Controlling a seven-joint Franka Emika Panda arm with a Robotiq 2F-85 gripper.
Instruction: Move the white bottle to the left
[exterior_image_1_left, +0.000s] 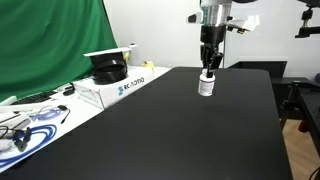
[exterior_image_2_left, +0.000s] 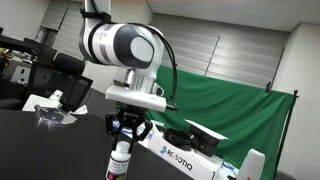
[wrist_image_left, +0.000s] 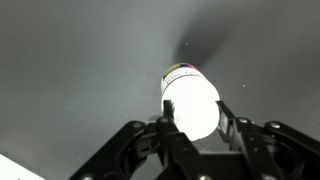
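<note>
You are working over a wide black table (exterior_image_1_left: 180, 130) in an office-like room, with a green backdrop (exterior_image_1_left: 50, 45) hung along one side. A white carton (exterior_image_1_left: 125, 88) printed with a brand name sits at the table's edge in front of it.

The arm (exterior_image_2_left: 120, 45) hangs almost straight down over the table. Its big white wrist joint sits above the gripper (exterior_image_1_left: 208, 62), and the fingers point at the tabletop.

The white bottle (exterior_image_1_left: 206, 86) stands upright on the black surface directly beneath the gripper, well apart from the carton and with bare table around it. In the wrist view the bottle (wrist_image_left: 190, 100) lies between the two fingers (wrist_image_left: 228, 122). The jaws stand on either side of its upper part, close against it. I cannot tell whether they are actually pressing on it or only flanking it.

That uncertainty is your main risk:

- **Loose grip:** If the grip is loose or sits only on the cap, a sideways move could tip the bottle or leave it behind.
- **Dragging:** The bottle is tall and narrow. Pulling it across the table without lifting could catch its base and topple it.
- **Off-centre grip:** This could twist the bottle as the jaws press in.
</note>
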